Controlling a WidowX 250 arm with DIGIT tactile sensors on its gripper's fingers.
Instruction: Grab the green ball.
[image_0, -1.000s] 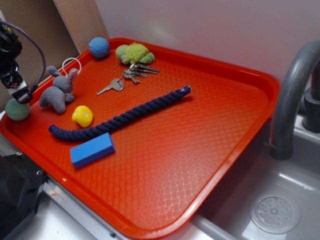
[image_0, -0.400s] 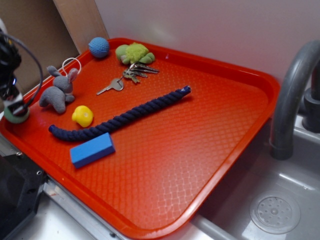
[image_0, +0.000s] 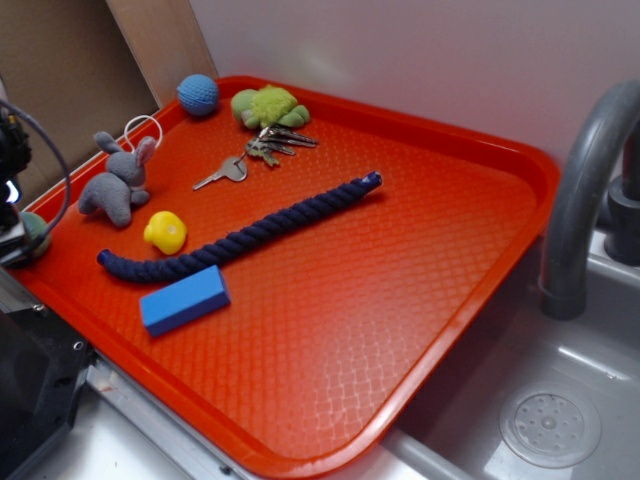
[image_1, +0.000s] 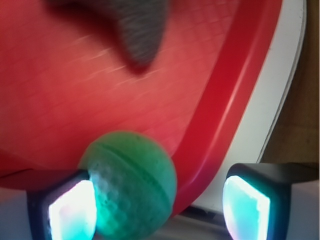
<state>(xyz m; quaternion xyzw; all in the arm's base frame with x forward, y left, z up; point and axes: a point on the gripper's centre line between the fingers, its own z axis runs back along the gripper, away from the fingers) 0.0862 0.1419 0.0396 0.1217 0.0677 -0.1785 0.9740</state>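
Exterior view: green ball (image_0: 36, 231) was seen at far-left edge of red tray (image_0: 470, 140), against rim, mostly hidden by gripper (image_0: 14, 243). Grey bunny (image_0: 115, 186) lay just right of ball; blue ball (image_0: 198, 94) sat well apart at far corner. Jaw opening could not be judged here.

Wrist view: gripper (image_1: 159, 202) was spread wide. Green ball (image_1: 132, 185) was seen between fingers, touching left pad (image_1: 72, 210), clear gap to right pad (image_1: 246, 205). Ball was lodged by tray rim (image_1: 235, 100), likely explaining off-centre straddle. Nothing was pinched yet.
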